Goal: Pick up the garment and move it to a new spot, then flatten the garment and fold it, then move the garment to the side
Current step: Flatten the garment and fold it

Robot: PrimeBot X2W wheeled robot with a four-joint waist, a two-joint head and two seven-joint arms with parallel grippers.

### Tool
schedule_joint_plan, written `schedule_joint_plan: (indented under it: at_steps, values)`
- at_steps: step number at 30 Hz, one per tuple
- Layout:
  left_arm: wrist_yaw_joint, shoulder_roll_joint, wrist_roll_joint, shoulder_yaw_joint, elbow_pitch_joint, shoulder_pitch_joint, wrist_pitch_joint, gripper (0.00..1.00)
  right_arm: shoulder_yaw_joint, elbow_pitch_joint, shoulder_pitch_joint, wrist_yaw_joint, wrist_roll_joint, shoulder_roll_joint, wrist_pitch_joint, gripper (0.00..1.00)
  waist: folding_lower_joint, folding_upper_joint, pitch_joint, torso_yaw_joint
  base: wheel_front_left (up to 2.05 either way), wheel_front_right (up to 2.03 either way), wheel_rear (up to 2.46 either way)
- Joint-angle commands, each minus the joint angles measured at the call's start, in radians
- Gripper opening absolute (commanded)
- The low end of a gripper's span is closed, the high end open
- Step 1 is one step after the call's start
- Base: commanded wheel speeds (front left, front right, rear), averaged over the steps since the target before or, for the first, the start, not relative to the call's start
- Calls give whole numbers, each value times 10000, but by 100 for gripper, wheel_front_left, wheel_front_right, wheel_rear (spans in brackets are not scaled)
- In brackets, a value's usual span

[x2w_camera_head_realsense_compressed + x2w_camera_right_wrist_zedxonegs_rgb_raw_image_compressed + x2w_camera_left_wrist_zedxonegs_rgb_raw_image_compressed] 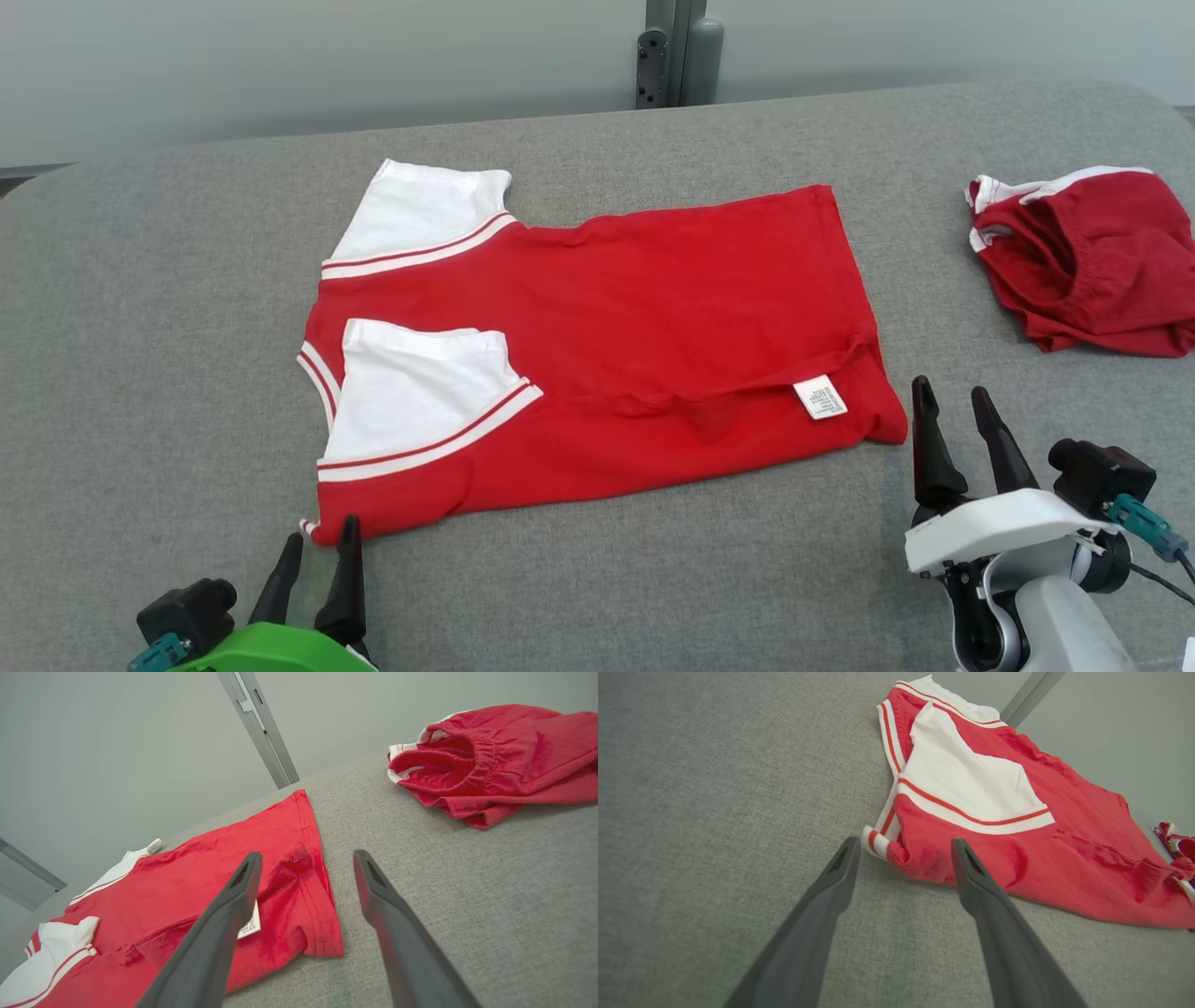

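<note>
Two grippers, left gripper [323, 528] at lower left and right gripper [950, 386] at lower right, both spread open, grasping nothing, tips near the lower corners of the garment [635, 308]. Garment at frame centre on grey surface [140, 373], flat, one white sleeve folded inward, lower edge doubled over. Judged done: relocation, flattening, first fold; judged left: further folding, transfer aside.

Tabletop [140, 327]: coarse grey woven cloth, matt. Garment [653, 299], just ahead of the left end effector [323, 529]: soft red-and-white knit cloth, matt; its white label [821, 398], beside the right end effector [950, 385], looks like printed fabric. Second garment [1102, 261], beyond the right end effector: similar red cloth with a gathered waistband. Fingers [1004, 933]: dark, smooth, matt plastic. Green housing [280, 649] and white housing [999, 527]: smooth plastic, slightly glossy.
</note>
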Motion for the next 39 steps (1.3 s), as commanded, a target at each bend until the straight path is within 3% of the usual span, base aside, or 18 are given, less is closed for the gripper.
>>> schedule_joint_plan:
  at_steps: [1, 12, 13, 15, 16, 17, 29, 39]
  values:
    - [60, 6, -117, 33, 60, -222, -39, 100, 40, -62, 33, 1, 88, -34, 23, 100, 0, 0, 69, -62, 0, 0, 0]
    - [208, -96, -672, 358, 1235, -760, 128, 97, 302, -27, -159, 3, 62, -33, 203, 100, 0, 0, 326, -374, 0, 0, 0]
    - [178, -127, -732, 323, 1313, -783, 167, 59, 321, 0, -165, 3, 66, -33, 205, 100, 0, 0, 327, -379, 0, 0, 0]
    - [140, -164, -806, 238, 1414, -802, 248, 19, 346, 99, -168, 3, 52, -33, 315, 100, 0, 0, 318, -374, 0, 0, 0]
    - [113, -187, -855, 199, 1435, -812, 260, 6, 352, 147, -164, 3, 45, -33, 342, 100, 0, 0, 309, -365, 0, 0, 0]
    - [86, -201, -859, 167, 1440, -823, 289, 0, 345, 221, -165, 3, 48, -34, 397, 100, 0, 0, 297, -350, 0, 0, 0]
    - [33, -94, -698, -7, 796, -810, -67, 0, 1, 1892, -636, 3, -137, -31, 655, 100, 0, 0, 138, 62, 0, 0, 0]
    - [259, -7, -629, 12, 397, -633, -214, 0, 435, 3808, -1663, 3, 422, -29, 846, 100, 0, 0, 53, 223, 0, 0, 0]
